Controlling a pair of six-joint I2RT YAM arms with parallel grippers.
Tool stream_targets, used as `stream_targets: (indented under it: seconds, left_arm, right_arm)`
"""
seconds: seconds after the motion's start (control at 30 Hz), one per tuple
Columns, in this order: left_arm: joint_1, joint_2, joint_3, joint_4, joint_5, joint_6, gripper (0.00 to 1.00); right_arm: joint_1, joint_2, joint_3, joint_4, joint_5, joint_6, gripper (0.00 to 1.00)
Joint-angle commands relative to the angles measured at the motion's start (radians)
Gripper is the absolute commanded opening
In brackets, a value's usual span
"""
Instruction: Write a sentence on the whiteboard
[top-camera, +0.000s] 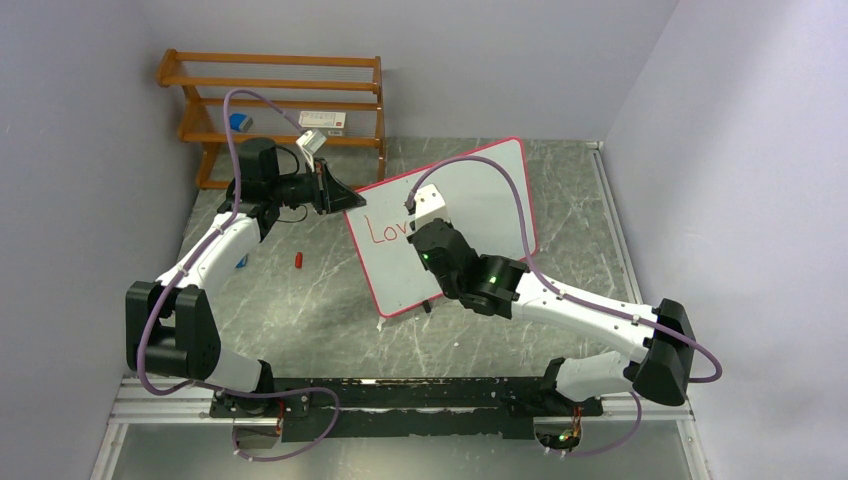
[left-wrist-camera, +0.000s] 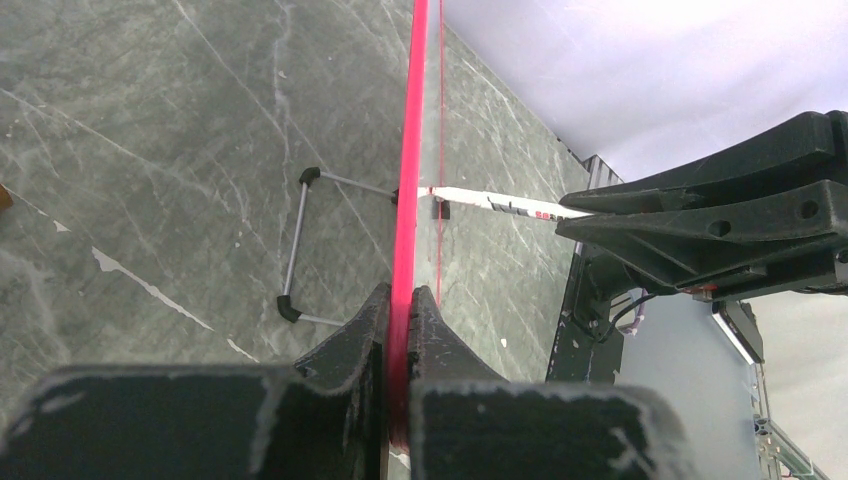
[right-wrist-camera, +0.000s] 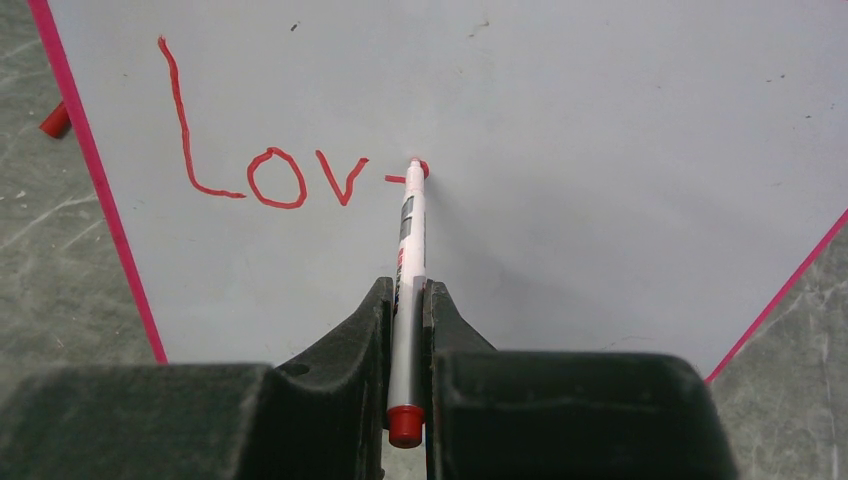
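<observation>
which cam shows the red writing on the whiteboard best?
Right wrist: the red handwritten marker letters, "Lov" plus a started stroke, appear large and face-on. Top external shows them small, partly hidden. Left wrist sees the pink-framed white board edge-on, no writing.

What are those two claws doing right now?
Left gripper: closed, clamping the whiteboard by its red frame.
Right gripper: closed, holding a marker against the whiteboard.

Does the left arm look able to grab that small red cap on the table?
Probably not: its jaws are clamped on the whiteboard edge, though the red cap lies close by.
</observation>
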Motion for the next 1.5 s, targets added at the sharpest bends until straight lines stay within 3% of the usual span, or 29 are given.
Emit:
stream_targets:
  seconds: [0.0, 1.47]
  left_arm:
    - [-0.029, 0.026, -0.010, -0.078, -0.019, 0.045, 0.05]
    - [-0.029, 0.026, -0.009, -0.084, -0.024, 0.050, 0.05]
  right_arm:
    - [-0.007, 0.012, 0.018, 0.046, -0.028, 0.005, 0.00]
    - [0.008, 0.009, -0.016, -0.057, -0.078, 0.052, 0.00]
